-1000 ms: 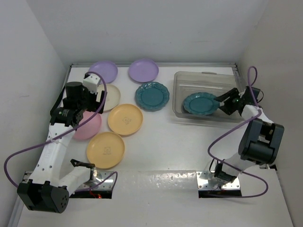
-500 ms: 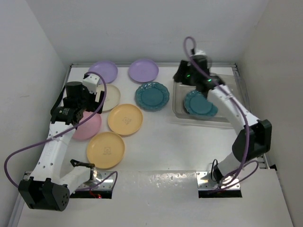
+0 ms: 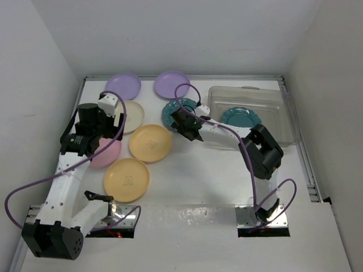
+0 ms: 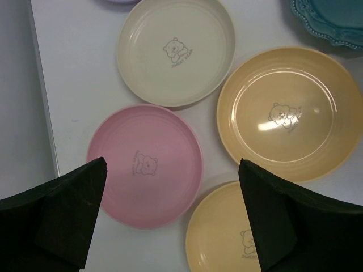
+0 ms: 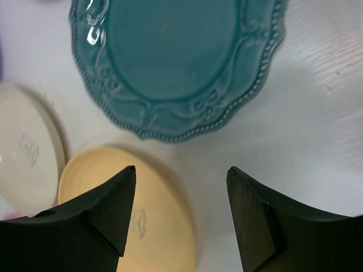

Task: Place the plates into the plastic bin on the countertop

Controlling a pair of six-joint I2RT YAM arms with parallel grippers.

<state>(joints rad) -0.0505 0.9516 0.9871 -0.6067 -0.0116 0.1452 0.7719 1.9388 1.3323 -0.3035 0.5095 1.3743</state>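
Note:
One dark teal plate [image 3: 240, 117] lies inside the clear plastic bin [image 3: 271, 102] at the back right. A second teal plate [image 3: 179, 111] [image 5: 170, 62] rests on the countertop [image 3: 204, 170]. My right gripper [image 3: 186, 126] [image 5: 181, 170] hovers open over its near rim and holds nothing. On the left lie two lavender plates [image 3: 123, 85] [image 3: 172, 83], a cream one [image 3: 133, 115] [image 4: 176, 51], two yellow-orange ones [image 3: 150, 143] [image 3: 126, 179] and a pink one [image 3: 106, 153] [image 4: 144, 164]. My left gripper [image 3: 91, 127] [image 4: 172, 161] hangs wide open above the pink plate, empty.
White walls close in the countertop at the left, back and right. The plates on the left lie close together, nearly rim to rim. Purple cables loop off both arms, the right one arching over the teal plate on the table.
The right arm has swung from the bin leftward to above the teal plate on the table, jaws now open; the other teal plate stays in the bin. The left arm barely moved.

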